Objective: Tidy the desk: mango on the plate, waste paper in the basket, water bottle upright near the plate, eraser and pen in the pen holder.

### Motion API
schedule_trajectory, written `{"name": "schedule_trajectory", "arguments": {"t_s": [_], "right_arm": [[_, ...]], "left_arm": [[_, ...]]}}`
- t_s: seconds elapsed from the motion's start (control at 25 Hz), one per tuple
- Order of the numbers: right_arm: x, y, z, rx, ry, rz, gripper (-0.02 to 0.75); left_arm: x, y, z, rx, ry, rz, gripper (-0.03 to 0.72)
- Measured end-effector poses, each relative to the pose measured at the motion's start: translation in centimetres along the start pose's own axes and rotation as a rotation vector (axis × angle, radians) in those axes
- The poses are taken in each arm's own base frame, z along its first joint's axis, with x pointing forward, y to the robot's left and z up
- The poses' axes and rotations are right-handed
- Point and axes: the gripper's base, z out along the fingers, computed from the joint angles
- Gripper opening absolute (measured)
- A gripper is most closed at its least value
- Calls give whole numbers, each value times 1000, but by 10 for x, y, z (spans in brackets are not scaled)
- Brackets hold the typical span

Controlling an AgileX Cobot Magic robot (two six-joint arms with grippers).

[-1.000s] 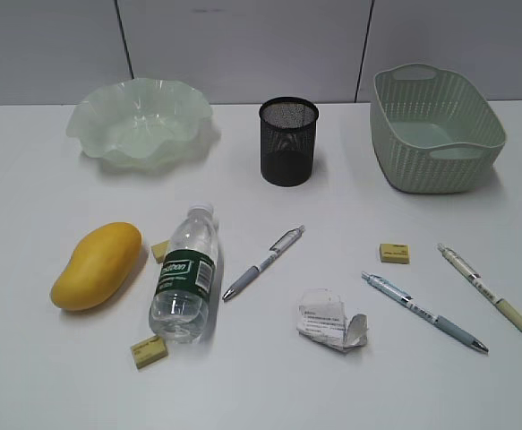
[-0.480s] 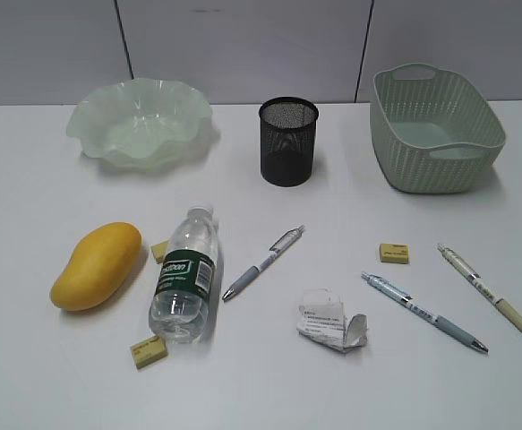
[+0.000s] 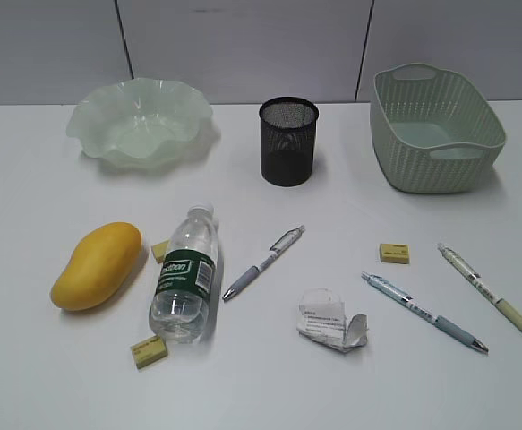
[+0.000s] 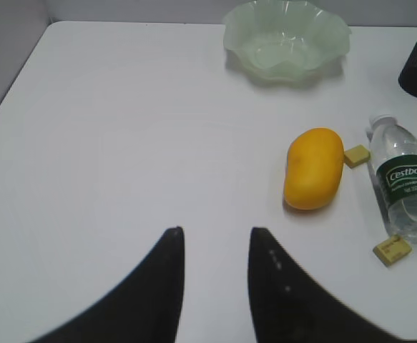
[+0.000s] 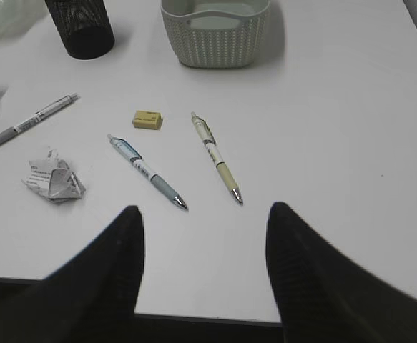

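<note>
Exterior: mango (image 3: 96,266) and water bottle (image 3: 186,274) lie on the desk (image 3: 261,385), waste paper (image 3: 331,321) right of them; plate (image 3: 140,121), pen holder (image 3: 288,141), basket (image 3: 435,128) behind.

Left wrist: left gripper (image 4: 215,239) parted narrowly, holding nothing.

Right wrist: right gripper (image 5: 204,218) wide apart, empty, two pens (image 5: 147,171) ahead of it.

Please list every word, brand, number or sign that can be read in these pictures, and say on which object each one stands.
"Cestbon": on the dark green label of the water bottle; the smaller line under it is too small to read.
Printed text on the waste paper: too small to read.
Markings on the pens: too blurred to read.
</note>
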Motion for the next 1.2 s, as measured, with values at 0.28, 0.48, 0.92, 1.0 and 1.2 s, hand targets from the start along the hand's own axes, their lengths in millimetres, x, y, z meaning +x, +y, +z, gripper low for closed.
{"name": "schedule_trajectory", "arguments": {"t_s": [0.28, 0.48, 0.92, 1.0, 1.2], "right_arm": [[0, 0, 0, 0, 0, 0, 438], [0, 0, 0, 0, 0, 0, 438], [0, 0, 0, 0, 0, 0, 438], [0, 0, 0, 0, 0, 0, 438], [0, 0, 0, 0, 0, 0, 438]], "left_arm": [[0, 0, 0, 0, 0, 0, 354], [-3, 0, 5, -5, 34, 7, 624], [-10, 3, 19, -49, 122, 64, 578], [-13, 3, 20, -57, 156, 69, 578], [-28, 1, 32, -66, 372, 67, 578]]}}
